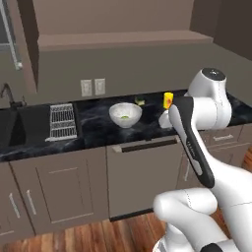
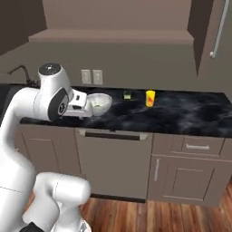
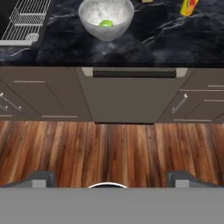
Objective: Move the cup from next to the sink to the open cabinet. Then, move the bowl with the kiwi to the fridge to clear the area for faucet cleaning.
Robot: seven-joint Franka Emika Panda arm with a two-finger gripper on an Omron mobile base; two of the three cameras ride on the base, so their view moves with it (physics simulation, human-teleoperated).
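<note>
left base view: the arm [image 1: 197, 147] rises from the lower right corner and folds in front of the counter [image 1: 93, 128], its wrist hiding the right part of the top. the cup [image 1: 168, 100] stands upright near the back edge of the counter, just behind the wrist, with its red mark facing the camera. the bowl [image 1: 125, 114] sits mid-counter, left of the cup and apart from it, above the dishwasher [image 1: 142, 172]. the kiwi [image 1: 125, 117] lies inside the bowl. a sponge [image 1: 140, 102] lies at the back edge between bowl and cup. a wire rack [image 1: 63, 121] lies flat on the counter left of the bowl, beside the sink [image 1: 19, 125]. the faucet [image 1: 7, 93] stands at the back edge by the sink. the cabinet [image 1: 118, 37] shelf runs along the wall above the counter.

hand view: the gripper [image 3: 109, 179] points down over the wood floor [image 3: 109, 148] in front of the dishwasher. both fingertips [image 3: 41, 178] stand far apart at the lower corners; the jaws are fully spread and grip nothing. bowl, kiwi and cup show along the top edge of this view, on the counter.

right base view: the cup stands alone near the back edge, right of the sponge; the wrist partly covers the bowl.
</note>
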